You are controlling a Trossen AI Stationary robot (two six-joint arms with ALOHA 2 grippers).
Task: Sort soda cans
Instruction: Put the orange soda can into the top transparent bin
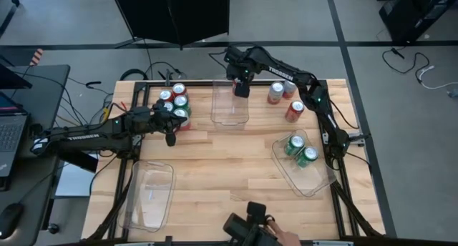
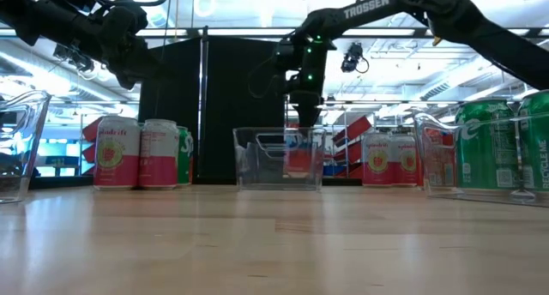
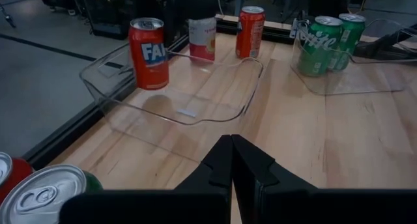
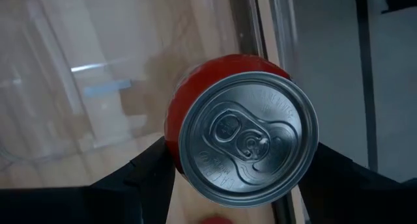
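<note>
My right gripper (image 1: pixel 242 87) is shut on a red soda can (image 4: pixel 247 142) over the far end of the clear middle bin (image 1: pixel 230 103). The can also shows in the left wrist view (image 3: pixel 148 53), hanging above the bin floor. My left gripper (image 1: pixel 170 136) is shut and empty, just near of a cluster of red, green and white cans (image 1: pixel 175 103) standing at the far left. Two green cans (image 1: pixel 300 150) stand in the right bin (image 1: pixel 315 181). Three more cans (image 1: pixel 285 97) stand on the table at the far right. My right gripper pinches the red can between its two fingers by the side wall just under the rim (image 4: pixel 171 152). The fingers come from above, pointing down. The can hangs upright, its silver top up, lifted clear above the bin's floor.
An empty clear bin (image 1: pixel 150 196) lies at the near left. The table's near middle is bare wood (image 1: pixel 229 167). A person's hand with a dark device (image 1: pixel 250 228) shows at the near edge. A laptop desk (image 1: pixel 14 124) stands left of the table.
</note>
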